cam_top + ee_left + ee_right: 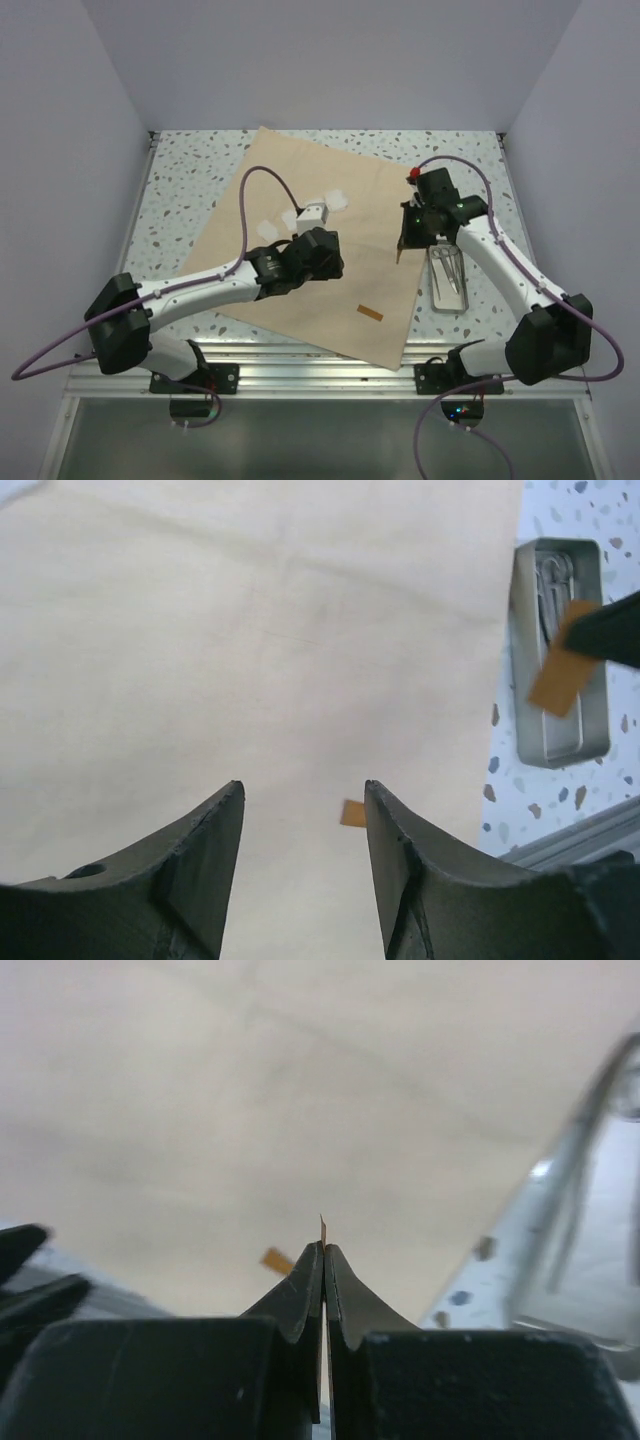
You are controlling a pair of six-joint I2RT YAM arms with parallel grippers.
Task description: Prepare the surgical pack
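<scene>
The cloth wrap (320, 310) (250, 630) (300, 1080) lay spread flat as one wide tan sheet, turned so that a corner pointed toward the arm bases. It lay beneath both pincers.

The left pincer (318, 252) (303, 790) hovered over the middle of the sheet. Its jaws stood well apart with cloth showing in the gap, and it had hold of nothing.

The right pincer (408, 240) (323, 1248) hung over the sheet's right edge. Its fingers (345, 1290) were pressed tight together on a thin orange-brown strip (400, 252) (560, 675) (322, 1222). The strip dangled from its tips, and from that pincer's own camera only an edge-on sliver showed above the closed tips.

A second strip (371, 313) (352, 813) (277, 1259) of the same colour lay flat on the cloth, toward the arm bases and to the right of the left pincer. In the left wrist view it was partly hidden behind that pincer's right finger. From the right pincer's camera it lay a little to the left of the closed tips.

Several small white gauze squares (338, 200) rested on the cloth on the far side of the left pincer.

A small metal tray (448, 295) (590, 740) sat on the speckled table (180, 190) (520, 790), just off the sheet's right edge and just to the base side of the right pincer. Steel instruments (450, 272) (550, 580) lay inside it. In the left wrist view the held strip hung in front of this tray.
</scene>
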